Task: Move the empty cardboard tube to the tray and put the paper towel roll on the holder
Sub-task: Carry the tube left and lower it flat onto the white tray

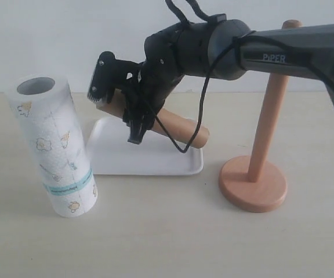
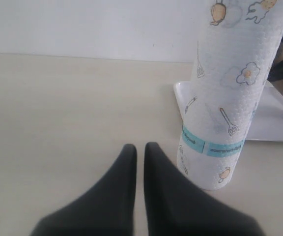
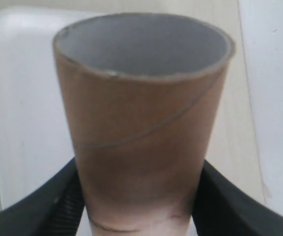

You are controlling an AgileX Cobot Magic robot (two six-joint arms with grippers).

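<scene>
The embossed white roll stands on end on the bench, just beside the shallow white tray, its wooden holder bare to the right. The right gripper clamps the thin brown tube, slanted over the tray for set-down, it appears; the left gripper sits closed and empty nearby.

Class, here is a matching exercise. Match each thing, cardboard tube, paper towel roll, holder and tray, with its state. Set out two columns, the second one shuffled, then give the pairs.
1. cardboard tube
2. paper towel roll
3. holder
4. tray

A. pole bare, nothing on it
B. white, lying flat
C. tilted, held in the right gripper
D. standing on end on the table

Pairs: 1-C, 2-D, 3-A, 4-B
</scene>
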